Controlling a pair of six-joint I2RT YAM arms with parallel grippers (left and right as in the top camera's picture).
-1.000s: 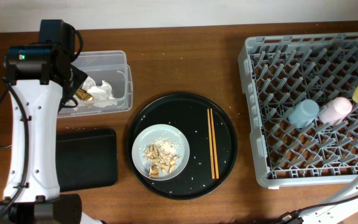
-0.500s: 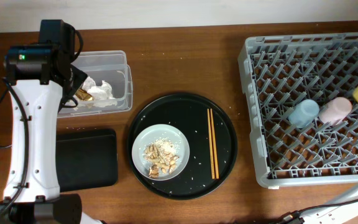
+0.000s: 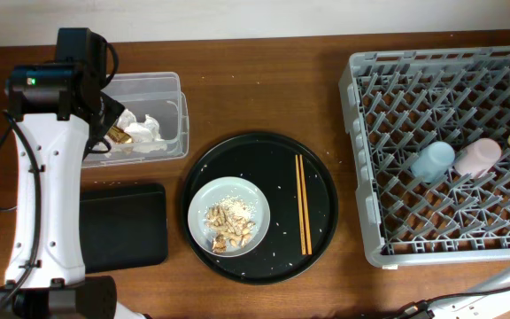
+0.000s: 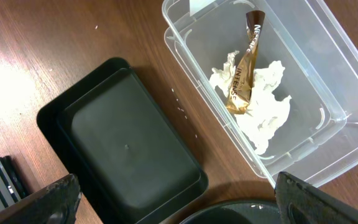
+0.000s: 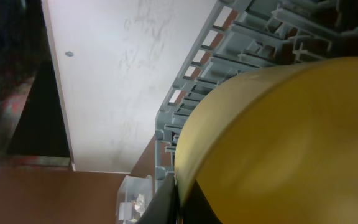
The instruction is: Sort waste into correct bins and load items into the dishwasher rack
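Two cups, blue cup [image 3: 433, 161] and pink cup [image 3: 478, 157], lay beside the right gripper [image 5: 178, 208], clamped on one yellow bowl [image 5: 278, 143]; left gripper [image 4: 179, 208] gaped over one tub [image 4: 303, 68].

Background. A brown wooden table [image 3: 255, 89] with visible grain fills the scene under even light; a plain white wall [image 3: 237, 18] runs along its far edge, left to right.
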